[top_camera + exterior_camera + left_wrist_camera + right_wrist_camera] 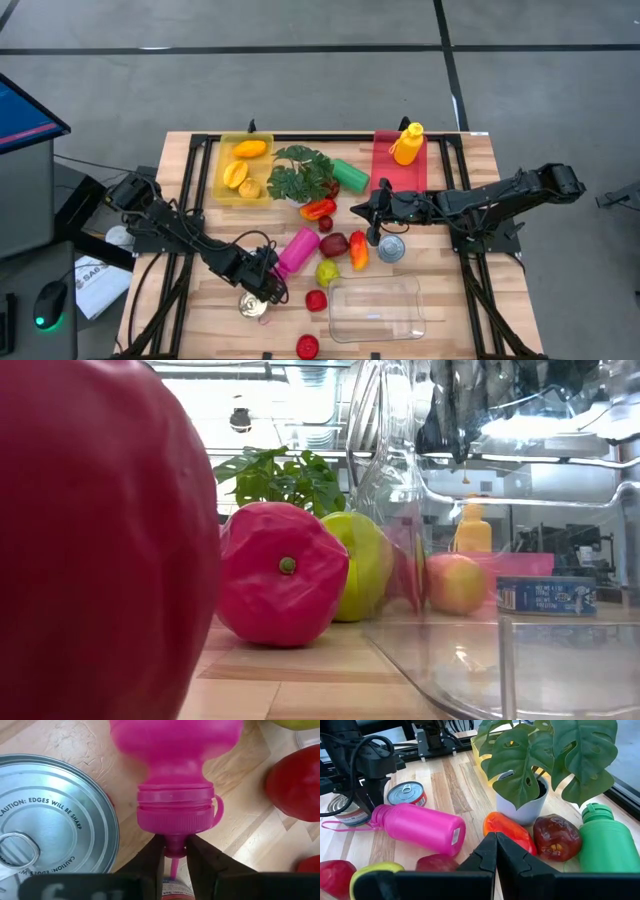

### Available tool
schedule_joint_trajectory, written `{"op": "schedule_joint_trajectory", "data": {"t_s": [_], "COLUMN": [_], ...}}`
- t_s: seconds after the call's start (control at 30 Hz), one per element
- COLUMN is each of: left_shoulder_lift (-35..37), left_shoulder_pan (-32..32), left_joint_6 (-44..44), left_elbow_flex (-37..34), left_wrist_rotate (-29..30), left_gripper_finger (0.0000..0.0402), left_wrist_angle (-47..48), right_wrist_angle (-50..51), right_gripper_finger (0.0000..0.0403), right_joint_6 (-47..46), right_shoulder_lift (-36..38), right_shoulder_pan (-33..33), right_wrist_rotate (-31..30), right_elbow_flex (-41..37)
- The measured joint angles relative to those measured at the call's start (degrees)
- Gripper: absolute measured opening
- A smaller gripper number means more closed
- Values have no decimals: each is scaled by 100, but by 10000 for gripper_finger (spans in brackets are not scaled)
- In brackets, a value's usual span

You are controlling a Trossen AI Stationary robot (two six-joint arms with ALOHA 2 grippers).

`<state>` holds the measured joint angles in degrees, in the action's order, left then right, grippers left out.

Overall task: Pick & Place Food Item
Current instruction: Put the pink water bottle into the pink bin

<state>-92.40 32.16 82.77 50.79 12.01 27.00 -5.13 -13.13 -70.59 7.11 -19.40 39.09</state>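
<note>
Pink bottle (175, 750) lies on its side, its cap spout pinched between the nearly closed left hand (174, 857).

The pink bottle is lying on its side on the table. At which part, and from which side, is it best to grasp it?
Probably at the narrow cap end of the pink bottle, coming from the left arm's side. The body looks too wide for the fingers, while the cap narrows to a small spout. The left gripper already has its fingers around that spout, beside the tin can.
</note>
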Motion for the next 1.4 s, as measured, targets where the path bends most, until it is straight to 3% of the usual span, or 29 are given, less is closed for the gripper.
{"op": "schedule_joint_trajectory", "data": {"t_s": [0.33, 1.4], "left_shoulder_lift": [0, 2], "left_shoulder_pan": [0, 0], "left_joint_6": [-1, -1], "left_elbow_flex": [0, 1], "left_wrist_rotate": [0, -4], "left_gripper_finger": [88, 91], "left_wrist_angle": [-2, -9], "right_wrist_angle": [0, -2], "right_gripper_finger": [1, 1], "right_joint_6": [0, 9], "right_shoulder_lift": [0, 0], "right_shoulder_pan": [0, 337], "right_wrist_rotate": [0, -10], "right_elbow_flex": [0, 0]}}
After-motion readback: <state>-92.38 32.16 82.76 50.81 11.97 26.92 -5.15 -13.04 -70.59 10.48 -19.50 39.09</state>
